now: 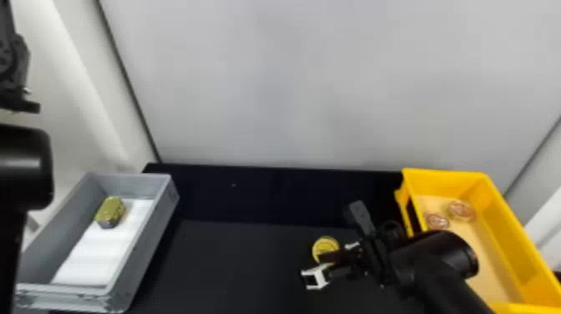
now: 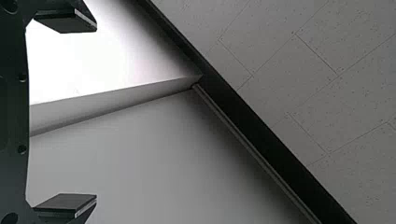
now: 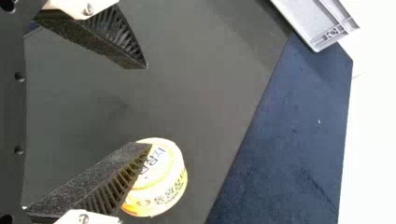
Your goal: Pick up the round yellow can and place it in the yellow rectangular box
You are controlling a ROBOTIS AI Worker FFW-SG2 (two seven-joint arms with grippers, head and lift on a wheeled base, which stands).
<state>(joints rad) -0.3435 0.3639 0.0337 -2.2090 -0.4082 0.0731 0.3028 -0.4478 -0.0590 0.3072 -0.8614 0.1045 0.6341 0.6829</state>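
yellow and round, the can (image 1: 323,245) is being supported by the black table (image 1: 233,259), outside the yellow box (image 1: 513,234), so the placing is being left entirely to do. nothing is being gripped by the right gripper (image 3: 148,106); its fingers are being held well apart, and the can is being partly covered by one of them in the right wrist view. whether that finger is being pressed against the can cannot be told. the approach is being judged nearly complete, while the grasp, lift, carry and release are being left undone. a slight shift is probably being called for first, so that the can may be brought between the fingers; otherwise a nudge is being risked. two reddish tins (image 1: 461,210) are being held on the yellow box's floor, with bare space being offered nearer the robot. a gold tin (image 1: 110,211) is being held in the grey box (image 1: 146,246), and no part is being given to it by the task. at the far left, the left gripper (image 2: 96,112) is being held empty, its fingers spread.
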